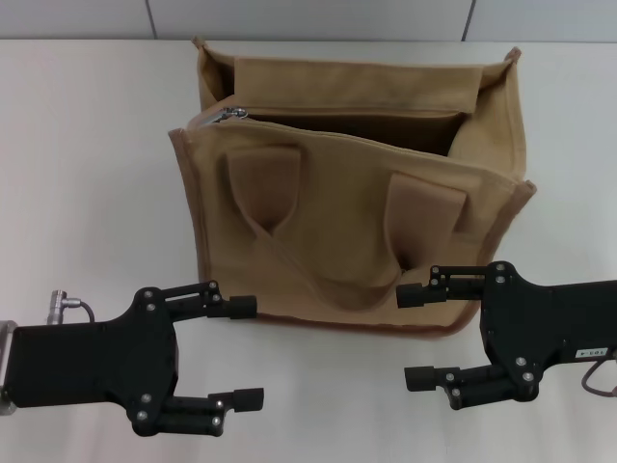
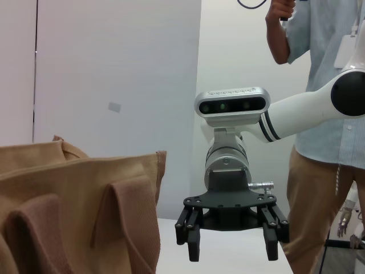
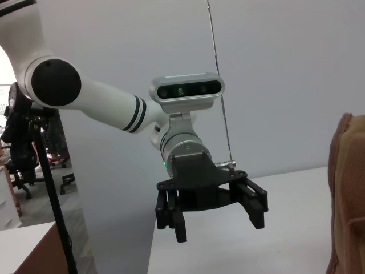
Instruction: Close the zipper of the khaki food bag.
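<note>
The khaki food bag (image 1: 318, 193) stands in the middle of the white table with its top gaping open. It also shows in the left wrist view (image 2: 68, 211) and at the edge of the right wrist view (image 3: 348, 194). The zipper (image 1: 366, 110) runs along the near side of the opening, and its silver slider (image 1: 229, 114) sits at the bag's left end. A wide handle loop (image 1: 328, 260) hangs down the near face. My left gripper (image 1: 249, 352) is open, low by the bag's near-left corner. My right gripper (image 1: 409, 336) is open by the near-right corner, its upper finger in front of the bag's face.
The white table (image 1: 87, 174) spreads on both sides of the bag. The left wrist view shows my right gripper (image 2: 231, 245) with a person (image 2: 325, 142) standing behind it. The right wrist view shows my left gripper (image 3: 211, 214) against a grey wall.
</note>
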